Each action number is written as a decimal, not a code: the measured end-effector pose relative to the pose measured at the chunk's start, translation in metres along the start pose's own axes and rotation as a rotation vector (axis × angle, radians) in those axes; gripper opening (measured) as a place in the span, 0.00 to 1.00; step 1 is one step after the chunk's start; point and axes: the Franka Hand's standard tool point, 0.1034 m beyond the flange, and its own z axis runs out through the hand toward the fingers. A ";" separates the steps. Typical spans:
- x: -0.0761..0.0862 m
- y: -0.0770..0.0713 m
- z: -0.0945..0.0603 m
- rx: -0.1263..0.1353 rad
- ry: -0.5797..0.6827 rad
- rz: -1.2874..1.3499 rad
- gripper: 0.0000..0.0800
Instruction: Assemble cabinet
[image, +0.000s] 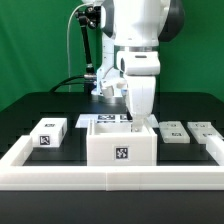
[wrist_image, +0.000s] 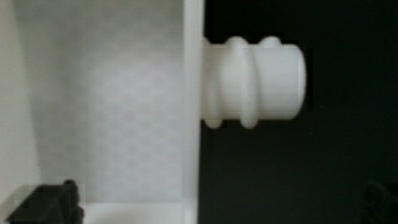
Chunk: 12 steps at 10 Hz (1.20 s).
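The end effector is down astride a wall of the cabinet shell, jaws spread, gripping nothing. Probably about to grip that wall.

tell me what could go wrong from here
1. The gripper sits astride a wall of the cabinet shell; moving off-line, a finger could hit the wall and shove the shell.
2. In the wrist view a ribbed knob sticks out of the white panel between the open fingers; closing might catch the knob and skew the grip.
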 end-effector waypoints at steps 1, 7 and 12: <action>-0.001 -0.002 0.003 0.007 0.001 0.003 1.00; -0.001 -0.001 0.006 0.011 0.002 0.010 0.28; -0.001 0.000 0.005 0.008 0.002 0.010 0.04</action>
